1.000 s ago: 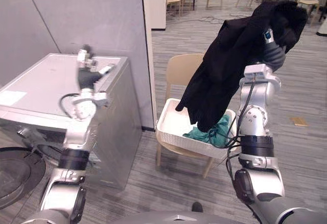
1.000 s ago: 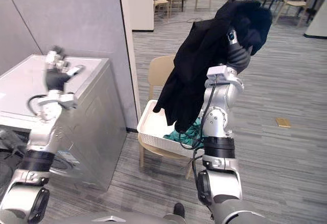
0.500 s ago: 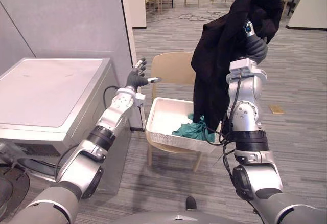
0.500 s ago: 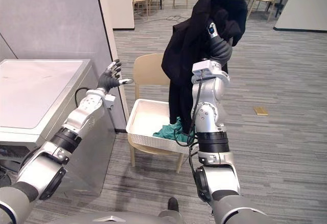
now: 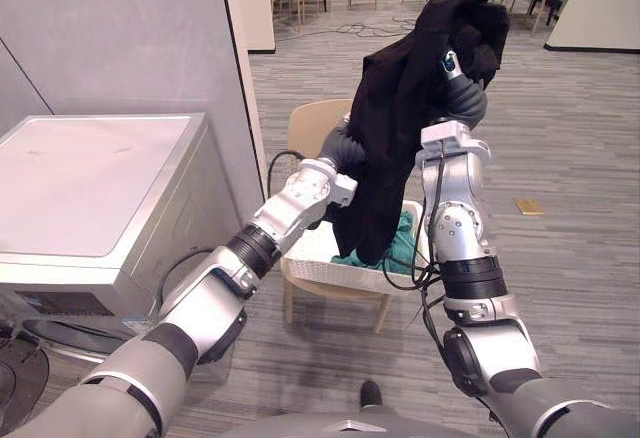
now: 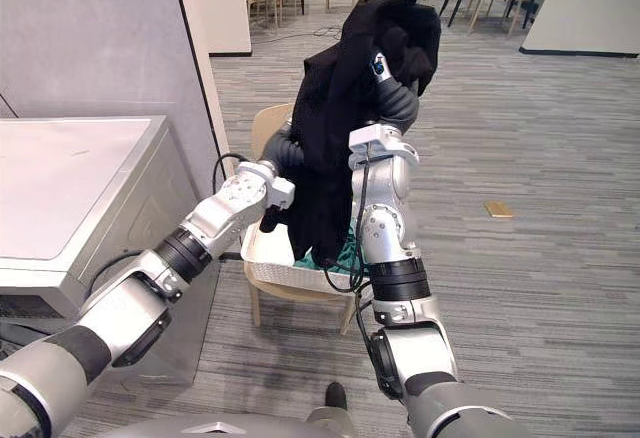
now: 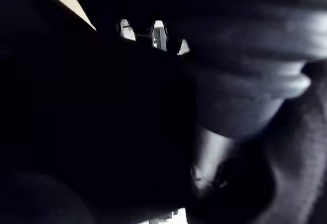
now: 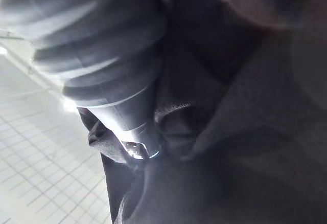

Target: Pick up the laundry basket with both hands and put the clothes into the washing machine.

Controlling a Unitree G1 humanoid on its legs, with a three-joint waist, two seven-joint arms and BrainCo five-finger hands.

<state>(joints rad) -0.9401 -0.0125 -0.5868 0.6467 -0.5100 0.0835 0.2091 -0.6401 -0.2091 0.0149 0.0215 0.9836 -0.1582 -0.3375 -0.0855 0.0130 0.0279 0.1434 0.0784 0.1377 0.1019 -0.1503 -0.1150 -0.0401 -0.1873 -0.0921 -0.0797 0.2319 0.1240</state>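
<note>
The right hand (image 5: 465, 103) is raised high with a black garment (image 5: 400, 128) hanging from it, above the white basket (image 5: 310, 258) that stands on a chair (image 5: 312, 123). The left hand (image 5: 340, 146) reaches into the side of this garment. The right hand grips the cloth and the left one is still open. A green cloth (image 5: 400, 238) lies in the basket. The washing machine (image 5: 90, 188) is well apart, on the left. Nothing appears loaded yet; carrying both clothes there remains.
</note>
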